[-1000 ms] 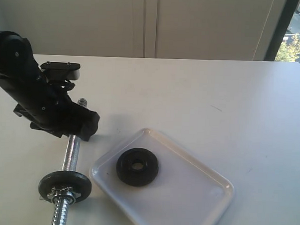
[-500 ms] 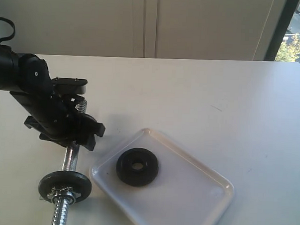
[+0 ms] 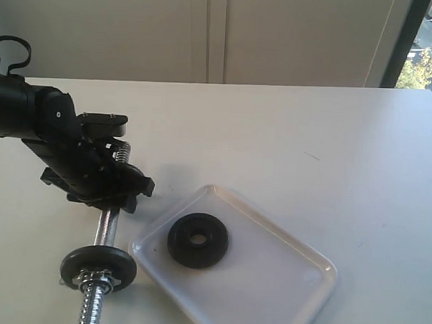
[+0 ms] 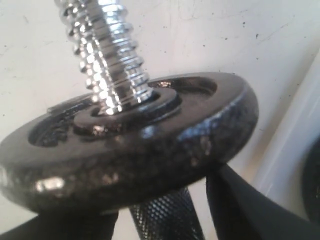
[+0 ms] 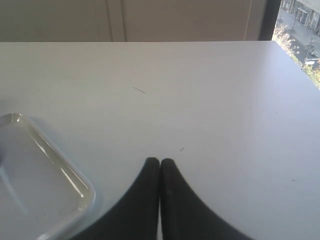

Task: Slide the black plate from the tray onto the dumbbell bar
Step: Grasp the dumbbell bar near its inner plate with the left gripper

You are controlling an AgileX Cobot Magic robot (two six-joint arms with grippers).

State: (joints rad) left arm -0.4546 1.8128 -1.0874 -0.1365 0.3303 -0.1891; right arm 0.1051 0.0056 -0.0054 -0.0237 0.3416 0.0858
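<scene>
plate (image 3: 197,240) in tray (image 3: 297,280), fingers (image 4: 240,210) seemingly astride bar (image 3: 106,225)

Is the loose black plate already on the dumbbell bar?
No, the black plate lies flat in the white tray, beside the dumbbell bar.

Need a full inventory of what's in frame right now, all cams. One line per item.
table: 1, white, under everything
tray: 1, white, on the table, front centre of the exterior view
black plate: 1, black, flat in the tray, towards its left part
dumbbell bar: 1, chrome, lying left of the tray
weight disc: 2 visible, black, on the bar, one near each end
nut: 1 visible, chrome, against the near disc on its outer side
window: 1, far right, trees outside
left gripper: 1, black, jaws open astride the bar's middle
right gripper: 1, black, shut, over bare table beside a tray corner, seen only in the right wrist view
</scene>
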